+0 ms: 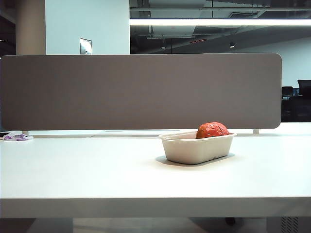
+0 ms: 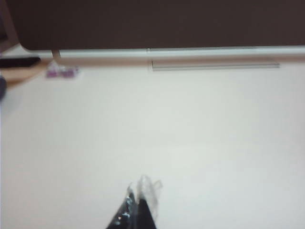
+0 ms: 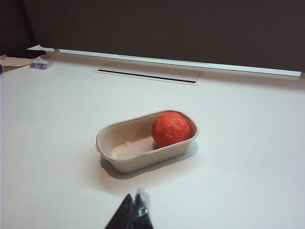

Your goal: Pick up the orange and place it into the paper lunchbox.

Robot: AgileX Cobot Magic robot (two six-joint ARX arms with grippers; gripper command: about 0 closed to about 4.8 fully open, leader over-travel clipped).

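A grey divider panel (image 1: 141, 91) stands along the back of the white table (image 1: 97, 170), with a small purple wrapper (image 1: 17, 137) at its far left edge; nothing blocks the lunchbox (image 3: 125, 160). The orange (image 3: 172, 129) sits inside one end of it. The right gripper (image 3: 135, 210) hangs near it, fingers together and empty, while the left gripper (image 2: 138, 205), also closed and empty, is over bare table, well apart.
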